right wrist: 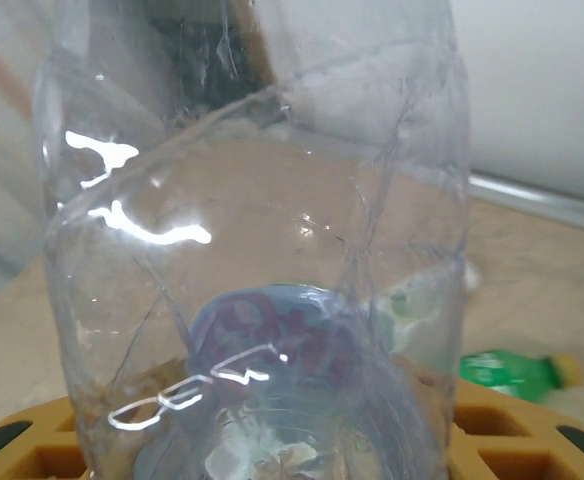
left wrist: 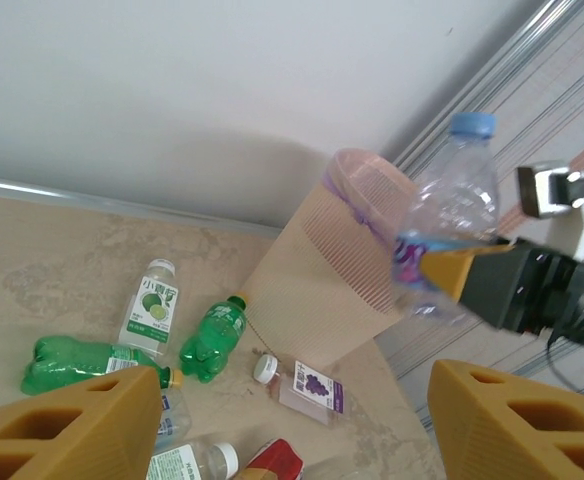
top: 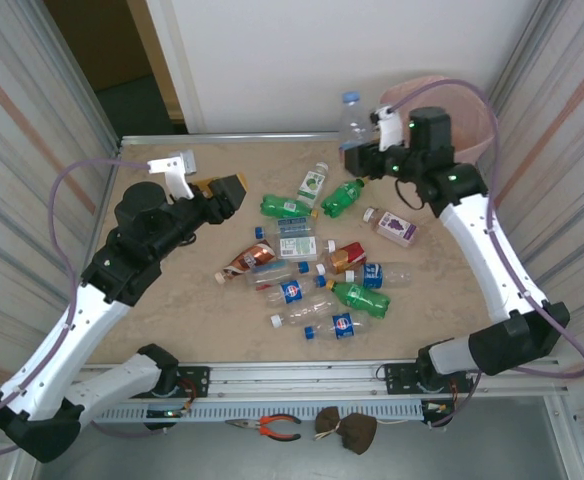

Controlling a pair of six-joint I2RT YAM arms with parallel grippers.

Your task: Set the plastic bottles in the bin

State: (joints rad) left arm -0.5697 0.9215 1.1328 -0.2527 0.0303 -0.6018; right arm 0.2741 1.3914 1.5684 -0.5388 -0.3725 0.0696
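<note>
My right gripper (top: 360, 157) is shut on a clear plastic bottle (top: 352, 118) with a blue cap, held upright above the table's far right, just left of the bin (top: 477, 125). In the right wrist view this bottle (right wrist: 262, 250) stands between my yellow fingers (right wrist: 512, 430). The left wrist view has the same bottle (left wrist: 457, 200) in front of the beige bin (left wrist: 337, 270) with its pink liner. My left gripper (top: 228, 190) is open and empty, above the table's left part. Several bottles (top: 302, 275) lie in the middle, among them a green one (top: 342, 197) and a purple-labelled one (top: 397, 227).
Corrugated side walls close in the table on left and right. A metal rail (top: 232, 138) runs along the far edge. Pliers (top: 272, 427) and a brown object (top: 347, 428) lie on the shelf below the near edge.
</note>
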